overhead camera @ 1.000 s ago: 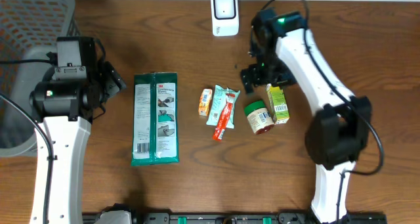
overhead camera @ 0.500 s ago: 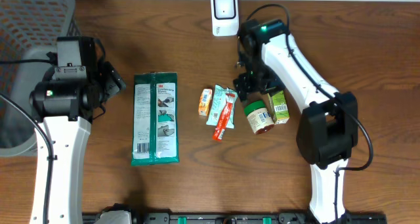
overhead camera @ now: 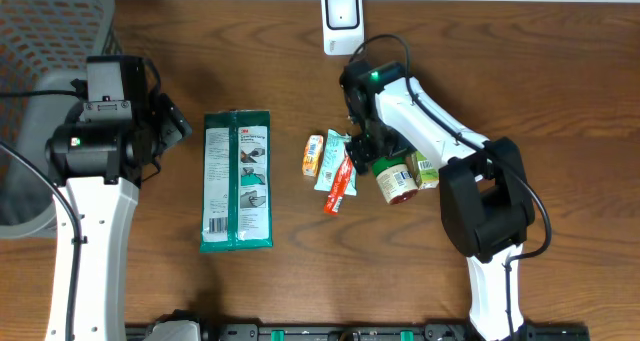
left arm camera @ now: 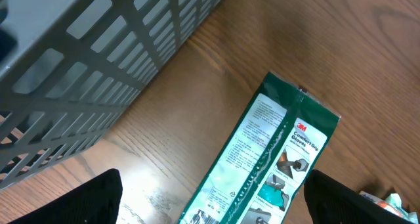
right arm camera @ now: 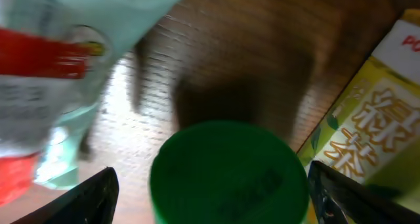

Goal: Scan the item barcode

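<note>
- My right jaws are open over the jar point(right arm camera: 230, 175), holding nothing.
- The yellow box point(right arm camera: 367, 119) sits just beside it; I may knock it.
- My left jaws are open, empty.

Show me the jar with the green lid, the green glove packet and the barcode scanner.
jar point(right arm camera: 230, 175): right wrist view, centre of its green lid.
glove packet point(overhead camera: 236, 181): overhead view, middle of the pack.
barcode scanner point(overhead camera: 342, 19): overhead view, its white front face.

Six items point(overhead camera: 236, 181); one scanner point(overhead camera: 342, 19); one basket point(overhead camera: 45, 21)
</note>
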Available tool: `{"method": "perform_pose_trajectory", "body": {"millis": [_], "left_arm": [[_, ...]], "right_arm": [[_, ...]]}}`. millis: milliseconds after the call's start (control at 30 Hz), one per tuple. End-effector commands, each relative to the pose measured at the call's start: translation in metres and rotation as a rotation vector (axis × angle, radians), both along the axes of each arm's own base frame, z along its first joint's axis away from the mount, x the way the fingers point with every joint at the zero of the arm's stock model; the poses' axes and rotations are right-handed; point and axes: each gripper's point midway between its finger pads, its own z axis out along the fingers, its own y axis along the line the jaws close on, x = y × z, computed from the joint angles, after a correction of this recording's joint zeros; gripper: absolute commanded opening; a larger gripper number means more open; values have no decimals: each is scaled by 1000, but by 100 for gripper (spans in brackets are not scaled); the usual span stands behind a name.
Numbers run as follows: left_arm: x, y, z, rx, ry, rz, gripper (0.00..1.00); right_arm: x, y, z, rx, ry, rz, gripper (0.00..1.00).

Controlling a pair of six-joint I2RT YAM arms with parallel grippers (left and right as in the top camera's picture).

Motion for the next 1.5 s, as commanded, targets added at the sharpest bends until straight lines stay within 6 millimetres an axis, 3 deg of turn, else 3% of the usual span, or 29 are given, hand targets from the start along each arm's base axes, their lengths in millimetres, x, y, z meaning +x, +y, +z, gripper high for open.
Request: {"method": "perform_pose_trajectory", "body": {"millis": [0, 533, 600, 833, 1033, 1333, 1467], "left_arm": [[-1, 3, 4, 18, -6, 0, 89], [-1, 3, 4, 18, -6, 0, 89], [-1, 3, 4, 18, -6, 0, 89], [-1, 3, 4, 18, -6, 0, 89], [-1, 3, 4, 18, -6, 0, 89], [-1, 3, 4, 18, -6, 0, 89], [-1, 3, 4, 18, -6, 0, 89]], "right_arm": [[-5, -5, -10, -29, 14, 16, 87], [0, -3, -11, -17, -7, 10, 66], [2, -2, -8, -15, -11, 9, 59], [8, 2, 10, -7, -21, 6, 51], [16, 6, 29, 0, -50, -41, 50], [52, 14, 44, 64, -187, -182, 51], [69, 17, 45, 97, -249, -251, 43]]}}
